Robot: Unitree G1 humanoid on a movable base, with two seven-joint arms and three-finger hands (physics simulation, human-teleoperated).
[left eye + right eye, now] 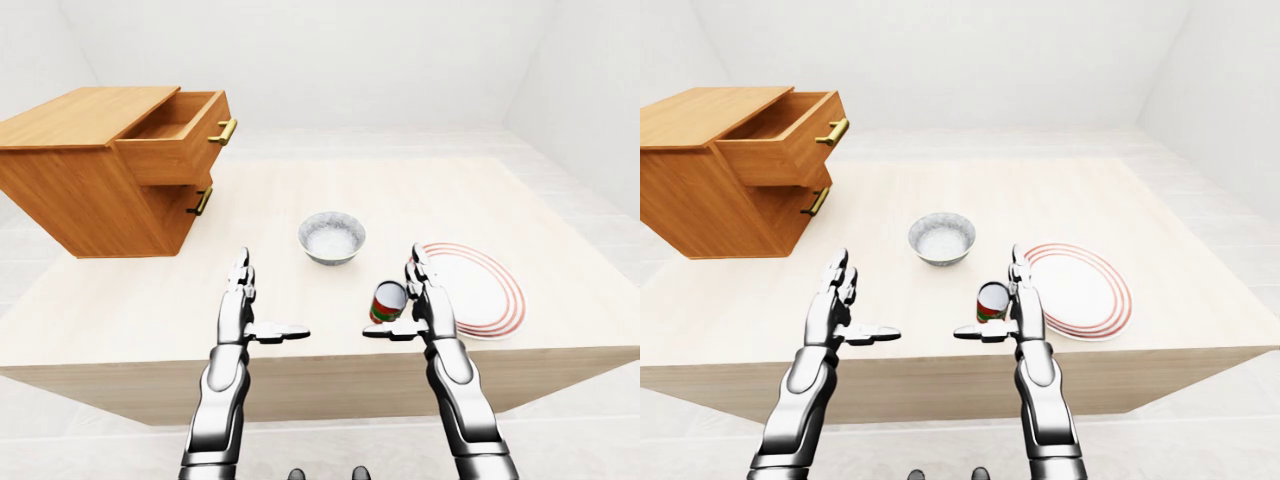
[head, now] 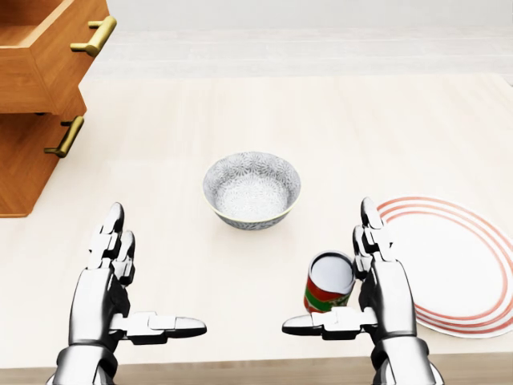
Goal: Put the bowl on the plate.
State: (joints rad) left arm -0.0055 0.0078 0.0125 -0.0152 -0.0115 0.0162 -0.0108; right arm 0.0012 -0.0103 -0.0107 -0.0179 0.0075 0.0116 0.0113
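A grey patterned bowl (image 2: 252,189) stands upright on the pale wooden table (image 2: 240,112), near the middle of the head view. A white plate with red rings (image 2: 457,261) lies flat to its lower right. My left hand (image 2: 136,281) hovers open at the lower left, fingers stretched up and thumb pointing right, well short of the bowl. At the lower right my right hand (image 2: 345,277) is open in the same pose, between the bowl and the plate. Neither hand touches the bowl or the plate.
A red and green can (image 2: 329,282) stands just left of my right hand, by its thumb. A wooden drawer cabinet (image 1: 105,165) with its top drawer pulled out sits on the table's upper left. The table's near edge runs right below both hands.
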